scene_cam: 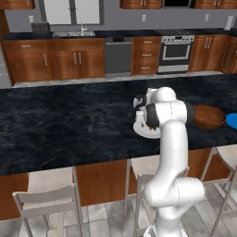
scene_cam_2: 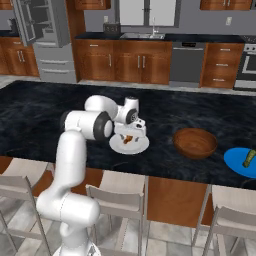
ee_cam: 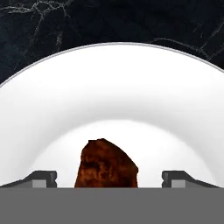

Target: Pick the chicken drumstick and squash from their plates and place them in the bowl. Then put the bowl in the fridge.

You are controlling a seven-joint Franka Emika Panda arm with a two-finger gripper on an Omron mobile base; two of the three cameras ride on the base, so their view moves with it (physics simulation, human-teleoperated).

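Brown-orange and small against the white plate (ee_cam: 109, 87): chicken drumstick (ee_cam: 105, 164), lying near the plate's middle on the black marbled counter (scene_cam_2: 50, 110). Seen from the hand camera as a lumpy, dark-mottled wedge rising between the two finger tips. Gripper (ee_cam: 109, 178) spread wide and empty, one tip on each side of the meat with white plate showing in both gaps, touching nothing.

Looks light, judging by its size against the plate. Probably firm enough to pinch, with an uneven and likely greasy skin, so liable to slide or roll out of a shallow grip. Best taken across the thick fleshy part, low down, jaws square to its length, not at the narrower end.

From the right base camera: hand hanging low over the plate, pointing down. Reddish-brown bowl (scene_cam_2: 195, 142) to the right of the white plate, apart from it. Beyond that, blue plate (scene_cam_2: 235, 162) carrying the dark green squash (scene_cam_2: 248, 158). Grey fridge (scene_cam_2: 42, 30) across the kitchen, well apart from the counter.
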